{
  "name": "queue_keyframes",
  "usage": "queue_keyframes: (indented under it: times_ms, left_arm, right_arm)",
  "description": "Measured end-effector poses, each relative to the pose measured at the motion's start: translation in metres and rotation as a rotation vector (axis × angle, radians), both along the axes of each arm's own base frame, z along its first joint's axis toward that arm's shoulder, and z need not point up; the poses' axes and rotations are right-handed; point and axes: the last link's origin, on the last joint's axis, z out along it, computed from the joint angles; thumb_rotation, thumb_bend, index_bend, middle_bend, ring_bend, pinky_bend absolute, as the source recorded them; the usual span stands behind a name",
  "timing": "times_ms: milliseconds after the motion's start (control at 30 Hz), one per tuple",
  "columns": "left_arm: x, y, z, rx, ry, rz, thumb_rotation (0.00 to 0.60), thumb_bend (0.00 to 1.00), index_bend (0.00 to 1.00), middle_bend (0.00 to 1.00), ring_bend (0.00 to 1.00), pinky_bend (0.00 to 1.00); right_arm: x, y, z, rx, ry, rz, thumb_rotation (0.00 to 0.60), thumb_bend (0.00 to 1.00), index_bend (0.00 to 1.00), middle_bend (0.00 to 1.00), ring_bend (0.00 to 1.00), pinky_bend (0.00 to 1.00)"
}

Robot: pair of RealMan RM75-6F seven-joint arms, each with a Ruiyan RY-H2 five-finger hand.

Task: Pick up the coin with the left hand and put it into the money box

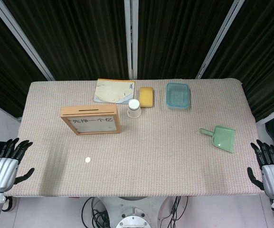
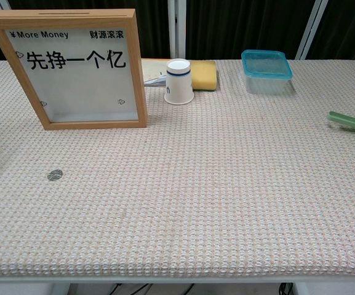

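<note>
The table [image 1: 174,156] carries the money box [image 1: 90,119] upright toward its back left. Left hand [image 1: 4,166] and right hand [image 1: 269,168] hang released, fingers spread, off the front corners. The coin [image 1: 87,160] lies flat near the front edge, ahead of the box.

The wooden-framed money box [image 1: 90,119] stood upright on my woven table mat [image 1: 165,156]. The small round coin [image 1: 87,160] lay before it. Right of it stood the white paper cup [image 1: 134,108], behind it the flat booklet [image 1: 114,90].
</note>
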Motion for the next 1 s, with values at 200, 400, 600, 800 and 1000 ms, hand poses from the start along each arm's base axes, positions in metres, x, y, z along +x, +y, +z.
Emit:
queue_keyframes:
  times_ms: [200,400,600,800,1000]
  left_arm:
    - [0.000,0.000,-0.001,-0.005,0.002,-0.003,0.600,0.21,0.15,0.11,0.00,0.05]
    - [0.003,-0.002,-0.004,-0.009,-0.011,-0.027,0.600,0.21,0.15,0.12,0.00,0.05]
    - [0.008,-0.003,-0.010,-0.035,-0.010,-0.055,0.600,0.21,0.15,0.12,0.00,0.05]
    - [0.016,-0.002,-0.022,-0.082,-0.018,-0.096,0.600,0.21,0.15,0.12,0.00,0.05]
    - [0.024,0.005,-0.042,-0.158,-0.012,-0.127,0.600,0.21,0.16,0.12,0.00,0.06]
  right_arm:
    - [0.000,0.000,-0.001,0.003,0.001,0.000,0.600,0.37,0.00,0.00,0.00,0.00]
    - [0.000,0.001,-0.001,0.001,-0.001,0.003,0.600,0.37,0.00,0.00,0.00,0.00]
    - [0.000,0.003,0.000,-0.003,-0.004,0.003,0.600,0.37,0.00,0.00,0.00,0.00]
    - [-0.001,0.003,0.001,-0.004,-0.004,0.001,0.600,0.37,0.00,0.00,0.00,0.00]
    - [-0.002,0.001,0.001,-0.004,-0.009,-0.008,0.600,0.37,0.00,0.00,0.00,0.00]
